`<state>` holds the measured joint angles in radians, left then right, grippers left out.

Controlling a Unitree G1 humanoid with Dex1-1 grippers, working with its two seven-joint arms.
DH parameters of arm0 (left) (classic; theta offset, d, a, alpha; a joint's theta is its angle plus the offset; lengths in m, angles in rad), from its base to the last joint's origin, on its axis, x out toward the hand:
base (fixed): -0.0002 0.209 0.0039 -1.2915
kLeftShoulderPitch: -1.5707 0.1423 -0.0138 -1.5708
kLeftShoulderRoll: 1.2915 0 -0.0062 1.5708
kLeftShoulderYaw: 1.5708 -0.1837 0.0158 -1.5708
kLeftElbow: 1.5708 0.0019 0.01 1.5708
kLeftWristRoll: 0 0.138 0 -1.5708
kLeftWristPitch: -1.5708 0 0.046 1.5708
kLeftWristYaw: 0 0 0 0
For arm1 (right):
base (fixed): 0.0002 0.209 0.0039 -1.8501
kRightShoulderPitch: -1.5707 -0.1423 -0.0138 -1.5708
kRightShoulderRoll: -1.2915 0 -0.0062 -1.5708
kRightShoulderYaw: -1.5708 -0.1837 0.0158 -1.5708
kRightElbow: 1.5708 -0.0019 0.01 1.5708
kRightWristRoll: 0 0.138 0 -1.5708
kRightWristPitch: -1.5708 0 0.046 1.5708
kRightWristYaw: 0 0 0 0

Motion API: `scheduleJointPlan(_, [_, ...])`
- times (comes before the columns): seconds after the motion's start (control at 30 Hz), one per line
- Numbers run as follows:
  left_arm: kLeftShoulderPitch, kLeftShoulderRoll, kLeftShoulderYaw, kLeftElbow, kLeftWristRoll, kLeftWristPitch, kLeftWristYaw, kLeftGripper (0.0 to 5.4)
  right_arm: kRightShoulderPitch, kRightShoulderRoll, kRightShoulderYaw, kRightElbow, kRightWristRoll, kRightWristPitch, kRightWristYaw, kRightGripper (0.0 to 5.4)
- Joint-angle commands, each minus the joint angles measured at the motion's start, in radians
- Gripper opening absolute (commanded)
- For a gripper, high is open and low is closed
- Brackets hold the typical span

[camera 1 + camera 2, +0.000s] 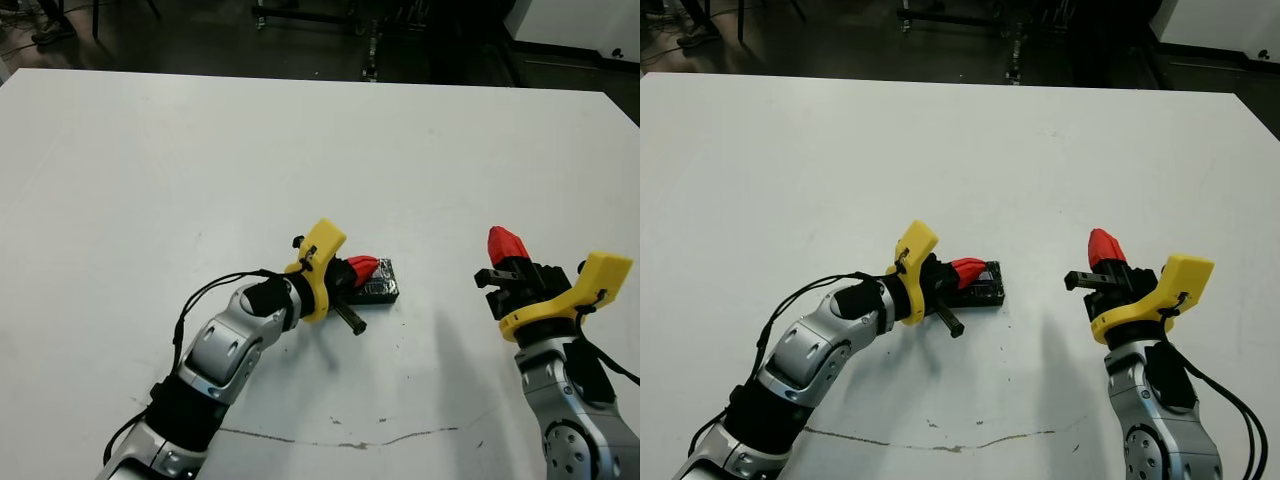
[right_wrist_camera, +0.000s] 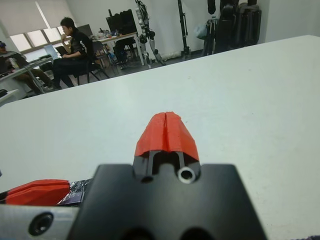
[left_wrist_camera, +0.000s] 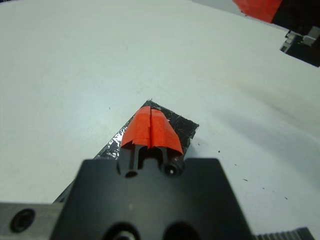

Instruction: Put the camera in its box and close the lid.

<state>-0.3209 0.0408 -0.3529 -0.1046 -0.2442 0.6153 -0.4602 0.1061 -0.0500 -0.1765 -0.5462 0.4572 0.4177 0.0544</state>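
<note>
Left eye view: left claw (image 1: 364, 268) sits low over the black lid (image 1: 381, 283), near the middle of the white desk (image 1: 200, 170). Red fingers pinched together, tips resting on or just above the lid's top; contact can't be confirmed. Nothing gripped between them.

Left wrist view: same closed red tips (image 3: 150, 127) over the glossy black slab (image 3: 182, 131), which lies flat on the desk and pokes out past both sides of the fingers.

Box and camera not visible separately; can't tell what's under the lid.

Right claw (image 1: 506, 244) is well off to the right of the lid, above bare desk, fingers closed to a single red point, empty. Right wrist view confirms: tips (image 2: 166, 130) shut together, person (image 2: 71, 50) seated at a far table in the background.
</note>
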Motion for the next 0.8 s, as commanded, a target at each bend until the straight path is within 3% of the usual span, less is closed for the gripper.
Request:
scheduleJointPlan(0.03, [0.067, 0.045, 0.049, -0.054, -0.060, 0.142, -0.011, 0.01, 0.011, -0.009, -0.004, 0.003, -0.002, -0.005, 0.004, 0.00])
scheduleJointPlan(0.27, [0.080, 0.104, 0.219, -0.315, -0.198, 0.324, 0.026, 0.01, 0.009, -0.010, -0.004, 0.001, -0.005, -0.003, -0.001, 0.00])
scheduleJointPlan(0.47, [0.077, 0.139, 0.372, -0.399, -0.288, 0.343, 0.052, 0.01, 0.005, -0.008, -0.005, 0.000, 0.004, 0.001, 0.000, 0.00])
scheduleJointPlan(0.63, [0.074, 0.146, 0.478, -0.409, -0.340, 0.273, 0.065, 0.01, 0.001, -0.007, -0.004, -0.006, 0.000, 0.007, -0.010, 0.00])
scheduleJointPlan(0.8, [0.108, 0.137, 0.501, -0.402, -0.240, -0.002, 0.093, 0.01, -0.005, -0.006, -0.008, -0.007, 0.006, 0.007, -0.013, 0.00])
